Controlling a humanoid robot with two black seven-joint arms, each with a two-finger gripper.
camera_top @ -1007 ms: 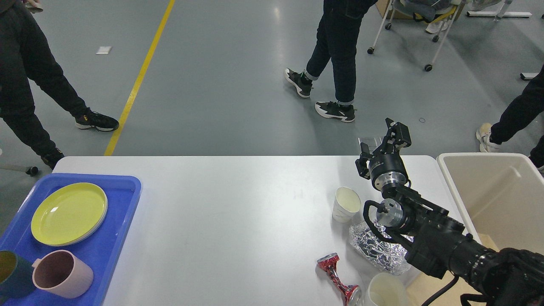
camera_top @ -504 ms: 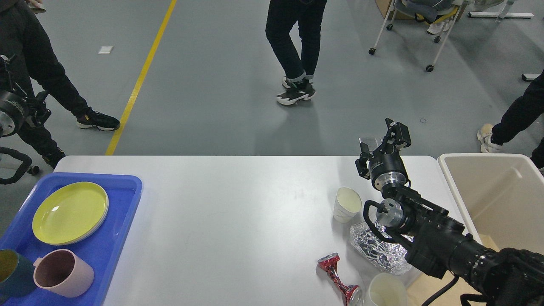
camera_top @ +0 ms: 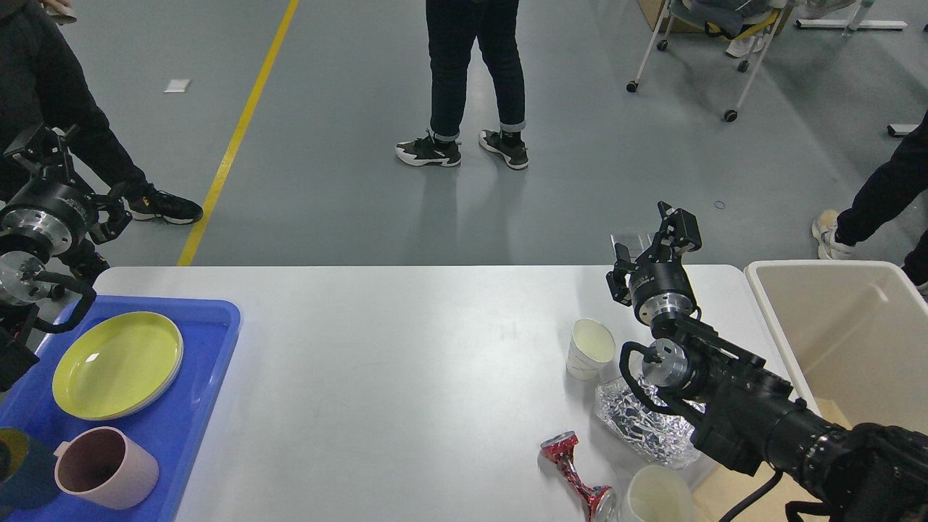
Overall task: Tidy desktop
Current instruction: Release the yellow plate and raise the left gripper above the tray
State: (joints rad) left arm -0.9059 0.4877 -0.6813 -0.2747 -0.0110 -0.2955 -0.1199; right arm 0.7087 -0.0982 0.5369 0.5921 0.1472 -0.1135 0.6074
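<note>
Currently the right gripper (camera_top: 670, 232) is raised above the far right part of the desktop (camera_top: 406, 362), with its two fingers spread apart and a small clear, flat object (camera_top: 629, 241) showing between them; whether the fingers touch it cannot be told. The right arm (camera_top: 754, 420) enters from the lower right corner and crosses over a crumpled foil wrapper (camera_top: 638, 428).

Just left of the arm's wrist, a white paper cup (camera_top: 591, 348) stands upright on the desktop. Nearer the front edge lie a crushed red can (camera_top: 576, 475) and a second white cup (camera_top: 656, 496), partly cut off by the frame. A beige bin (camera_top: 834, 326) sits beside the right end of the desktop.

The left gripper (camera_top: 40, 141) is at the left edge, beyond the far left corner of the desktop; its two fingers are spread apart.

A blue tray (camera_top: 196, 377) rests on the left end of the desktop. It holds a yellow plate (camera_top: 116, 366), a pink mug (camera_top: 105, 467) and a dark green cup (camera_top: 14, 471).

The desktop fills the lower half of the view, white, its middle bare.
</note>
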